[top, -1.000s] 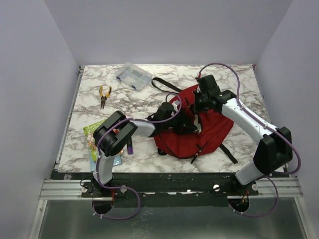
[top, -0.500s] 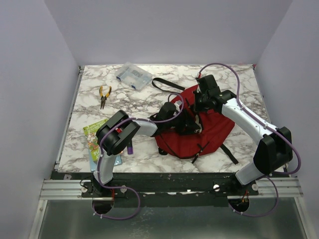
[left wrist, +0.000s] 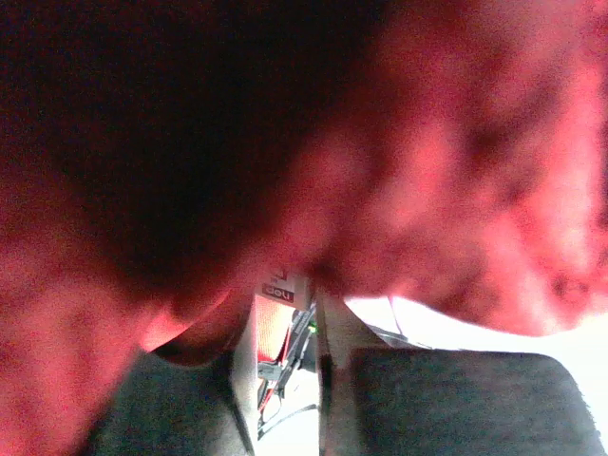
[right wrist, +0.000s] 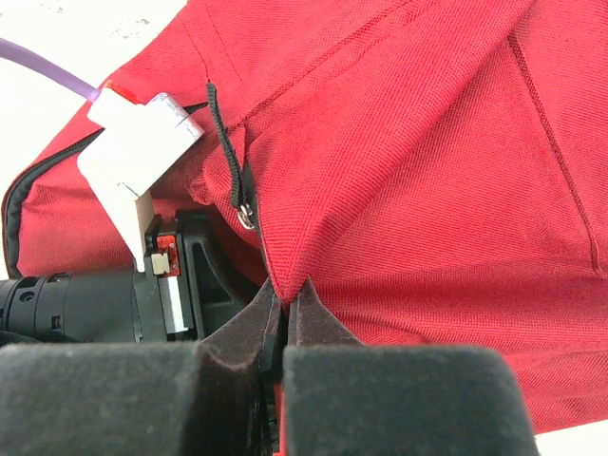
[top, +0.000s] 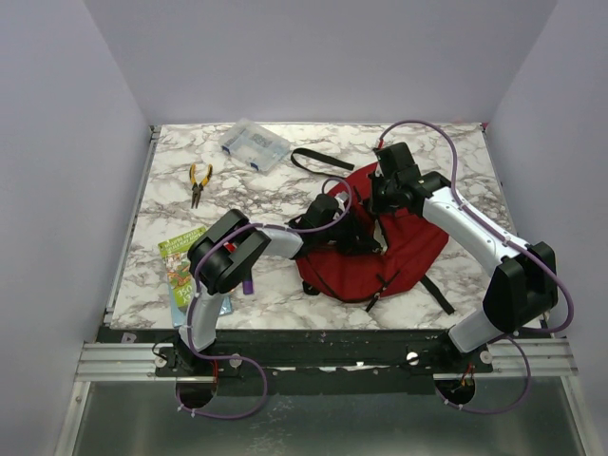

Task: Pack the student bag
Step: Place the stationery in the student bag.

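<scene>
The dark red student bag (top: 404,258) lies at the centre right of the table, its opening facing left. My right gripper (top: 380,203) is shut on a fold of the bag's red fabric (right wrist: 313,237) beside the zip pull (right wrist: 245,217) and holds the opening up. My left gripper (top: 357,234) reaches into that opening, and its wrist shows in the right wrist view (right wrist: 114,285). In the left wrist view red fabric (left wrist: 427,171) fills the frame. The left pads (left wrist: 456,399) stand apart with something white and orange (left wrist: 274,328) in the gap. I cannot tell whether they grip it.
A clear plastic box (top: 253,145) stands at the back left, with a black strap (top: 318,160) beside it. Yellow-handled pliers (top: 199,180) lie at the left. A green booklet (top: 183,264) and a purple marker (top: 248,283) lie near the left arm's base.
My left arm has pushed a little further right into the bag's opening. The right gripper has kept its hold on the fabric in the same place.
</scene>
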Robot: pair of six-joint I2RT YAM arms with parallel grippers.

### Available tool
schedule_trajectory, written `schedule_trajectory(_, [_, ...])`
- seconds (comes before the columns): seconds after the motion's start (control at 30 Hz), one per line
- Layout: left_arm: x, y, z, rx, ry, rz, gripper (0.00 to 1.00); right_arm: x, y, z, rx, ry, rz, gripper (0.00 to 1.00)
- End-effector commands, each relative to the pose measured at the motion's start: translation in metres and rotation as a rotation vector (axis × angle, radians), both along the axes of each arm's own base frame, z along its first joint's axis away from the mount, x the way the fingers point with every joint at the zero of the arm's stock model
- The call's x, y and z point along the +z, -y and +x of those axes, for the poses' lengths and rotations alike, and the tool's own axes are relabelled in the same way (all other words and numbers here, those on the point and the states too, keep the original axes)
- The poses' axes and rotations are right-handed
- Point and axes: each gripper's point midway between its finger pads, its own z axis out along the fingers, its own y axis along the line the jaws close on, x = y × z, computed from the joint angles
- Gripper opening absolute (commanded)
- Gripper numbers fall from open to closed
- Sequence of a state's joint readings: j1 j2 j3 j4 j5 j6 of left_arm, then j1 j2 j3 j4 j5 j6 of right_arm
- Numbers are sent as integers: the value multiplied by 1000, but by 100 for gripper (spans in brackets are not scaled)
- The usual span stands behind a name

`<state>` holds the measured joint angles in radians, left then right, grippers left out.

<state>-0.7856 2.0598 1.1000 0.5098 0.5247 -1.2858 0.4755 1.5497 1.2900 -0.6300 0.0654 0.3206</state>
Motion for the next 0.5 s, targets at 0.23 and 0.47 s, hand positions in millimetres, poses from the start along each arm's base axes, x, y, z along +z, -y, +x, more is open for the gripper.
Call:
schedule_trajectory(0.23, [77, 0, 9, 77, 86, -130, 0, 22, -7, 2, 7, 63, 66, 1])
schedule_trajectory(0.47, [98, 14, 21, 147, 125, -213, 0, 27, -8, 0, -27, 61, 105, 1])
